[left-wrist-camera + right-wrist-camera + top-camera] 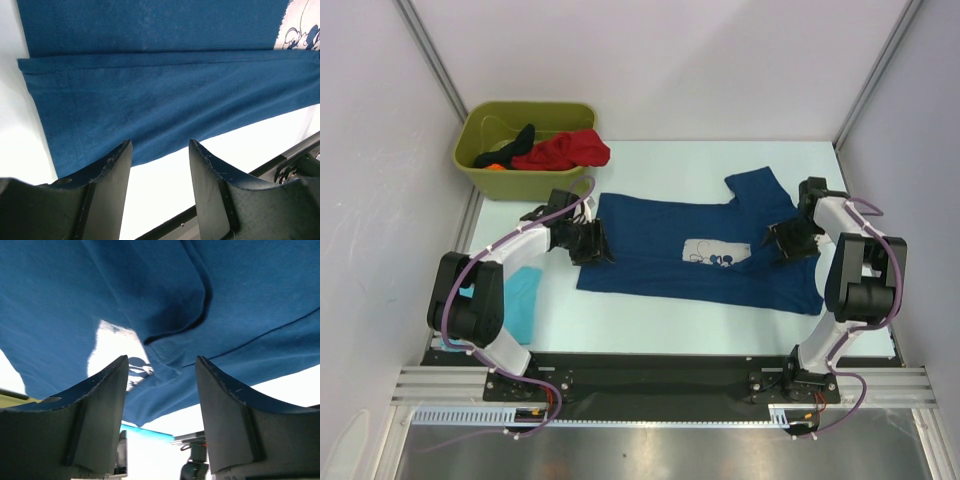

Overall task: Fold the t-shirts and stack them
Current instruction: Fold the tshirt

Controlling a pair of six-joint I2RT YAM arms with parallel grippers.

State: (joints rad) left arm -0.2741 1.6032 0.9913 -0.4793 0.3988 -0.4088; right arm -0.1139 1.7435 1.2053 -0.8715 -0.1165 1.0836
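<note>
Left gripper: jaws parted, empty, at the left hem of the navy t-shirt; right gripper: jaws parted, seemingly empty, at its right end; navy t-shirt mid-frame, one lengthwise fold in; turquoise t-shirt, lower left, apparently finished; olive-green bin, upper left: red t-shirt, black t-shirt, both still to fold.

Olive-green bin stands at far-left corner of table.

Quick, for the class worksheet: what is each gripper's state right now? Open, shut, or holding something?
Left gripper: open, holding nothing, at the edge of the navy blue t-shirt.
Right gripper: open, holding nothing, pointed at the same shirt.
</note>
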